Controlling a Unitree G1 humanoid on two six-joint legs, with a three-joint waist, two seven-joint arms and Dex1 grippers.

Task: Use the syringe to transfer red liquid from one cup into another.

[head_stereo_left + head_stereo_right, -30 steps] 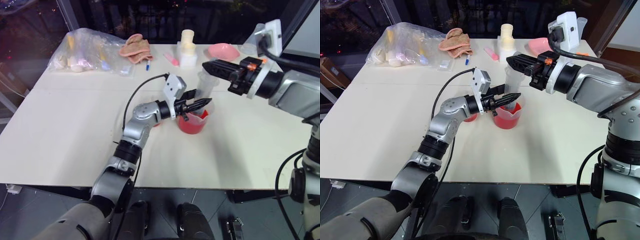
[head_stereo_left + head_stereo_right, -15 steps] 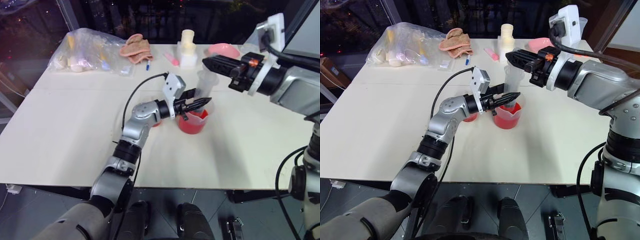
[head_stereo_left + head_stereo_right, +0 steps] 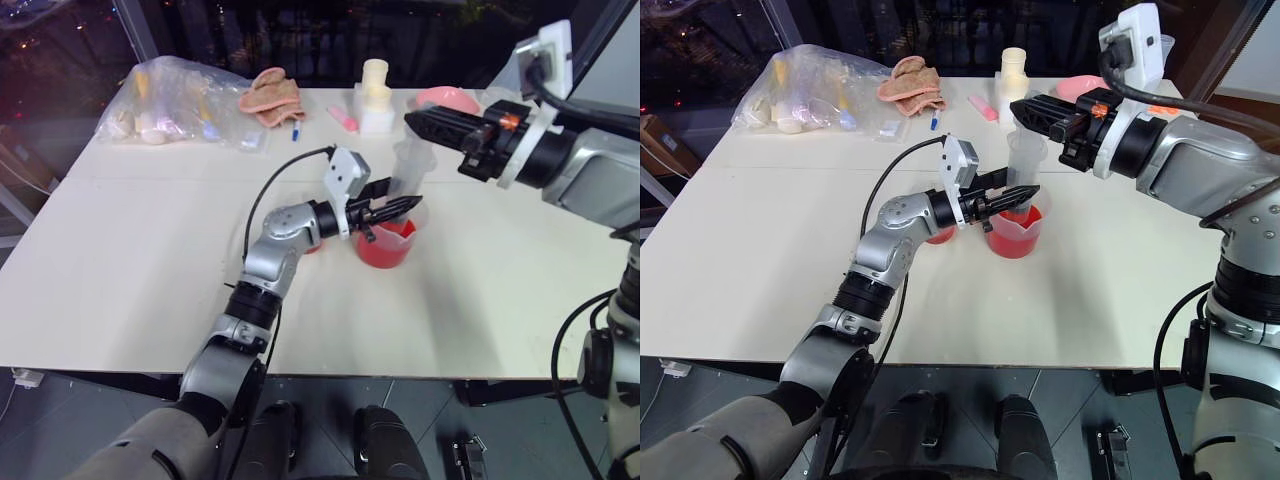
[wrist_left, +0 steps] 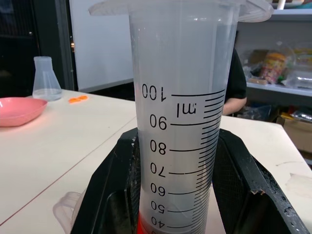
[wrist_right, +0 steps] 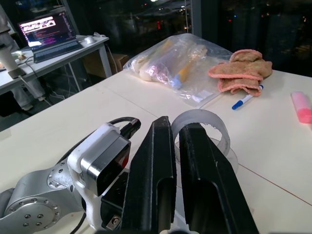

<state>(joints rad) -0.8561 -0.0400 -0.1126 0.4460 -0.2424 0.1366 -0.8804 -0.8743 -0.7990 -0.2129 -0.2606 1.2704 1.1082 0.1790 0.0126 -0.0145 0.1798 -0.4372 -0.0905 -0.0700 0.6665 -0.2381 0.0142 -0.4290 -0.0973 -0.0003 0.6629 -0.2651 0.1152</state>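
Working with both arms over the cream-coloured desk [image 3: 140, 260]. The left gripper [image 3: 396, 207] is reaching in from the left, its jaws pinching the lower barrel of the large clear plastic graduated syringe [image 3: 412, 166]. The syringe is standing upright, long axis vertical, flange end up. Its lower end is dipping into the wide clear plastic beaker [image 3: 386, 246], which is holding bright red translucent liquid [image 3: 382, 252] near the middle of the desk. In the left wrist view, red is showing inside the barrel at the lowest visible graduations.

Further right, the right gripper [image 3: 416, 122] is reaching in at the syringe's open top, pointing level across it. Its jaws are standing narrowly parted, gripping the wall of the syringe's hollow plunger at its top end. The barrel's top is lying directly under these jaws, so the right arm appears to be working that end while the left is steadying the barrel.

Against the frames a second ago, the left arm is still but the right arm has risen a little, and the syringe's barrel and the beaker are sitting as before.
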